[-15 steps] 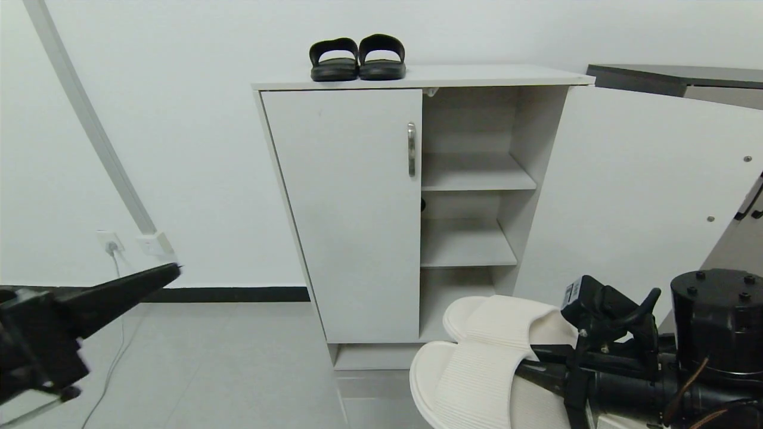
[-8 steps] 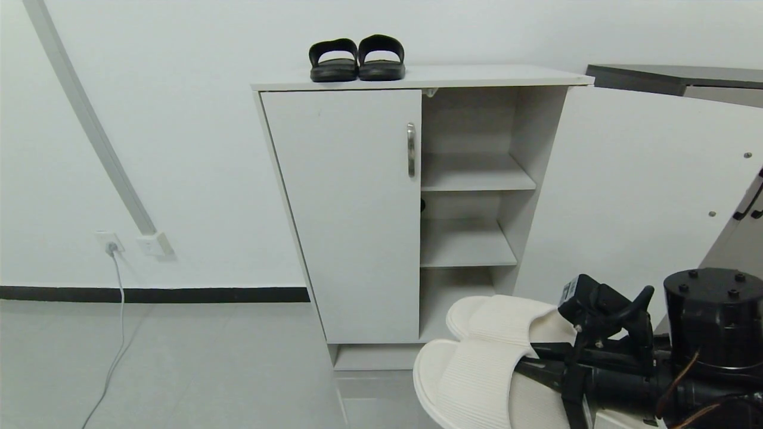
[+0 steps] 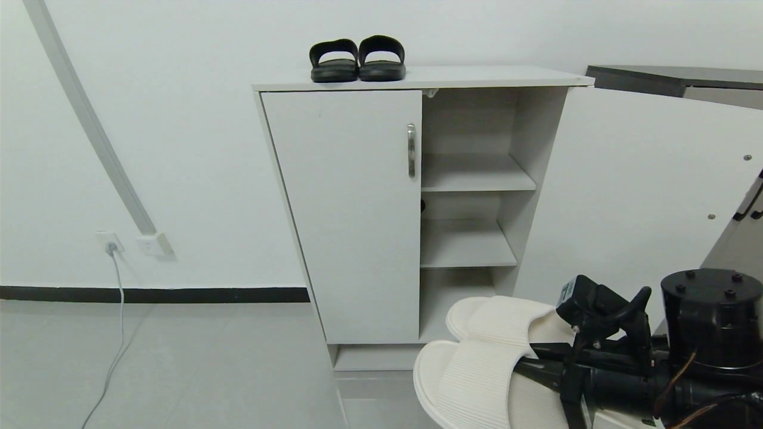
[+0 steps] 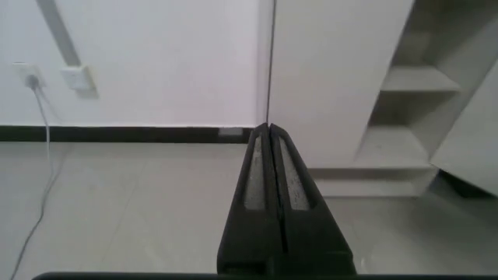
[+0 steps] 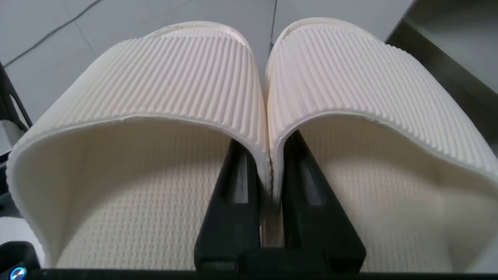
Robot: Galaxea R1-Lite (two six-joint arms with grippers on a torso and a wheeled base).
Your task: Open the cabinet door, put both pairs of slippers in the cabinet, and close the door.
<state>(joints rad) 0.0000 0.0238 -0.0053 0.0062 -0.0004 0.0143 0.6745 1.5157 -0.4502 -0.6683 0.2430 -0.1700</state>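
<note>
The white cabinet [image 3: 417,78] has its left door [image 3: 351,214] closed and its right door [image 3: 632,196] swung wide open to the right, baring three shelves. A black pair of slippers [image 3: 357,58] sits on the cabinet top at the left. My right gripper [image 5: 269,159] is shut on the inner straps of a white pair of slippers [image 3: 489,351], held side by side low in front of the open compartment. The white slippers [image 5: 257,117] point toward the cabinet. My left gripper [image 4: 269,136] is shut with nothing in it, low above the floor and facing the cabinet's base.
A metal handle [image 3: 411,150] runs down the closed door's right edge. A wall socket with a hanging cable [image 3: 110,245] is at the left, under a slanted conduit. A dark tabletop [image 3: 673,76] stands behind the open door. Grey floor lies open at the left.
My left arm has dropped out of the head view's lower left. The right gripper and the white slippers have barely shifted.
</note>
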